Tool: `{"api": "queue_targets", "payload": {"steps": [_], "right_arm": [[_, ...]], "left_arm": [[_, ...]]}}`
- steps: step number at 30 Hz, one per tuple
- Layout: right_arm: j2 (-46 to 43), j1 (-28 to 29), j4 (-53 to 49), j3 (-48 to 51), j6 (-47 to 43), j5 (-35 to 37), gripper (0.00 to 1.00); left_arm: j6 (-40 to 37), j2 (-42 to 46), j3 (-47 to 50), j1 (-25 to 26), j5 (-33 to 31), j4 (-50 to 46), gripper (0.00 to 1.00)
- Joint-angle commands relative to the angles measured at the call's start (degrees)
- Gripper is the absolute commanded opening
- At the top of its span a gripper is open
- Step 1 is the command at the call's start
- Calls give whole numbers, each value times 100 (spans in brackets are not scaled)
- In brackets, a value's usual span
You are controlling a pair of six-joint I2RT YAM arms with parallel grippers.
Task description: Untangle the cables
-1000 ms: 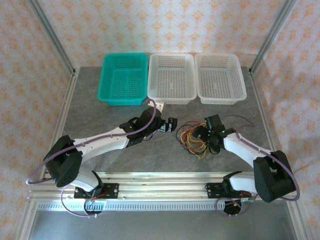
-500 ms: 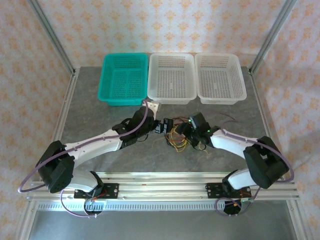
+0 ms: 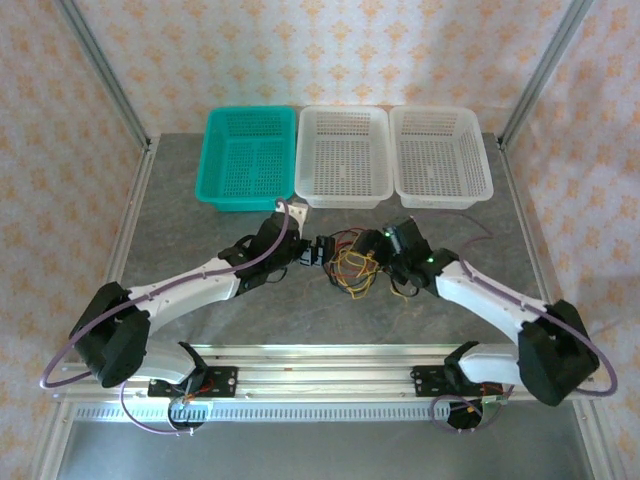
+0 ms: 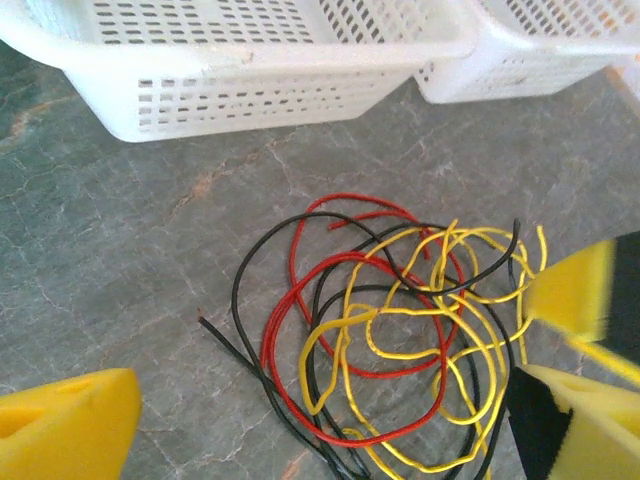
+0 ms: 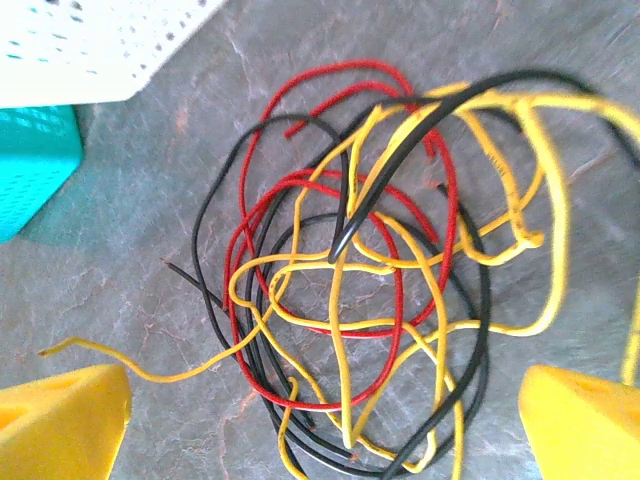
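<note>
There are no words, numbers, labels or signs to read in any of these pictures.

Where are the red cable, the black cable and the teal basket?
red cable point(image 4: 350, 197), left wrist view, on the top arc of its loop.
black cable point(image 4: 236, 290), left wrist view, on the leftmost curve of its loop.
teal basket point(image 3: 240, 198), top external view, on its front wall.
</note>
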State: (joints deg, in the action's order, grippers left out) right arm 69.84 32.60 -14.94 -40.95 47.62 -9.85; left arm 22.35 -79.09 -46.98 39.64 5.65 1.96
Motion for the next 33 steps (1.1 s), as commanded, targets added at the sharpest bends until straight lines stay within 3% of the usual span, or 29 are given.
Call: {"api": "queue_targets", "payload": {"steps": [1,7,13,19,25,33], "right_arm": [[-450,18,-621,34,-493,716,100],[-1148,16,-295,34,-1207,1300,100],[-1056,18,107,-314,-2072,1026,99],[-561,115,453,-593,-1990,265,87],[328,537,376,-1101,-2095,201,75],[1758,965,419,-1845,-2157,157,70]], "left_arm": [[-221,-141,-92,-9,102,95,95],[-30,-151,-20,-34,149,424,95],[512,125,324,-173,121,1065,96],[1086,495,925,-447,314,1721,96],[1659,978,1608,-841,606,2218,95],[2001,1529,2282,-1426,892,2516,94]]}}
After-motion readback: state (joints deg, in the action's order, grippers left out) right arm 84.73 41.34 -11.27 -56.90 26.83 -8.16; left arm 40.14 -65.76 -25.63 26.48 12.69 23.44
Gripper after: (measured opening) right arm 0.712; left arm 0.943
